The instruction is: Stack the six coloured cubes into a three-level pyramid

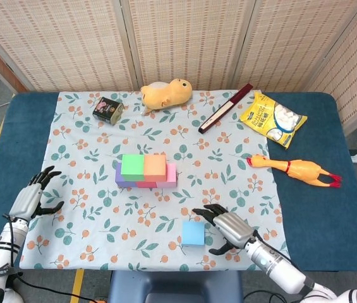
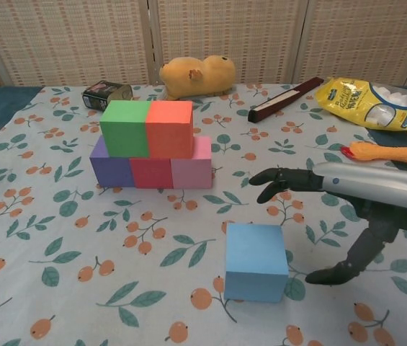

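Cubes form two finished levels near the middle of the flowered cloth [image 1: 77, 126] on the table [image 1: 317, 208]: a purple cube [image 2: 111, 169], a red cube [image 2: 151, 172] and a pink cube [image 2: 192, 169] touch in a row, with a green cube [image 2: 124, 127] and an orange cube [image 2: 169, 127] side by side on top. At the far left the left hand [image 1: 30, 201] hovers by the cloth's edge, fingers spread and holding nothing. A small tin [image 1: 108, 109] and a yellow plush toy [image 1: 165, 93] lie at the back. Nearer the front, a blue cube [image 2: 255, 262] sits alone on the cloth. Just to its right is the right hand [image 2: 333, 209], fingers spread around that side of the cube without closing on it. Further right lie a dark stick [image 1: 225, 108], a snack bag [image 1: 273, 118] and a rubber chicken [image 1: 295, 169].
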{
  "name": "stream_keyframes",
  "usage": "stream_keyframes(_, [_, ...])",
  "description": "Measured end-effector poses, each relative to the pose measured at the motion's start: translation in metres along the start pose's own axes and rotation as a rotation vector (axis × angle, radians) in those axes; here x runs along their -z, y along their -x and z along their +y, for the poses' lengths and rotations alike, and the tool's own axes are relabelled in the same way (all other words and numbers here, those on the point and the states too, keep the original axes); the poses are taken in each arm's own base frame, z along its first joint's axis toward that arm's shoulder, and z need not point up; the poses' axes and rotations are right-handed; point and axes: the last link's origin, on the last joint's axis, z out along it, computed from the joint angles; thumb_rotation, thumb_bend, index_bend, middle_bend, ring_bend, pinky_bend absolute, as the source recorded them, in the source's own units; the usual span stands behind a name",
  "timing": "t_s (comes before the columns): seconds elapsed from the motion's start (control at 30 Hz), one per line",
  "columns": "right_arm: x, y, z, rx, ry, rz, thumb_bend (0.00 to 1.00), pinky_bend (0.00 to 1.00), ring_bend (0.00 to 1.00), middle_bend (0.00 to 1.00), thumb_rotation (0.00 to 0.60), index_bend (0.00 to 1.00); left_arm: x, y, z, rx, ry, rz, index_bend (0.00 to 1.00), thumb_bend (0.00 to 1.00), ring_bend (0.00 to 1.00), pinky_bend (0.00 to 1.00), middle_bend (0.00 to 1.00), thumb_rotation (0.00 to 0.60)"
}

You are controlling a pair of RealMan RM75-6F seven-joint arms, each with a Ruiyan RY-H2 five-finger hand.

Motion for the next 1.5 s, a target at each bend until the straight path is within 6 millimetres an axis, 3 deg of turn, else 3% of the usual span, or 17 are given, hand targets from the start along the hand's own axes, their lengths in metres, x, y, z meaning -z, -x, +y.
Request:
stream_keyframes(0.5, [-0.028,0.031,0.000,0.067,-0.023,0.044,0.00,0.05,0.03,0.15,0.600,0.01,0.004,-0.004,-0.010,0.038,-0.003,0.023,0.14,0.32,0.00,0.03,0.00,0.600])
stream_keyframes(0.7, [-0.035,0.036,0.003,0.071,-0.035,0.093,0.05,0.09,0.16,0.28,0.600,0.20,0.006,-0.006,-0.012,0.037,0.002,0.050,0.14,0.32,0.00,0.03,0.00,0.600])
stream_keyframes(0.83, [-0.035,0.032,0.002,0.056,-0.046,0.108,0.07,0.13,0.18,0.30,0.600,0.23,0.007,-0.007,-0.011,0.035,0.009,0.060,0.14,0.32,0.00,0.03,0.00,0.600])
stream_keyframes(1.03, [-0.030,0.004,-0.003,0.057,-0.079,0.143,0.07,0.13,0.18,0.30,0.600,0.23,0.007,-0.008,-0.010,0.023,0.012,0.064,0.14,0.32,0.00,0.03,0.00,0.600])
stream_keyframes(1.23, [-0.032,-0.053,-0.023,0.055,-0.142,0.210,0.07,0.13,0.19,0.30,0.600,0.23,0.008,-0.005,-0.006,-0.008,0.021,0.065,0.14,0.32,0.00,0.03,0.00,0.600])
stream_keyframes(1.5, [-0.071,-0.121,-0.063,0.001,-0.203,0.196,0.06,0.13,0.18,0.30,0.600,0.23,0.011,0.004,0.003,-0.062,0.045,0.068,0.14,0.31,0.00,0.03,0.00,0.600])
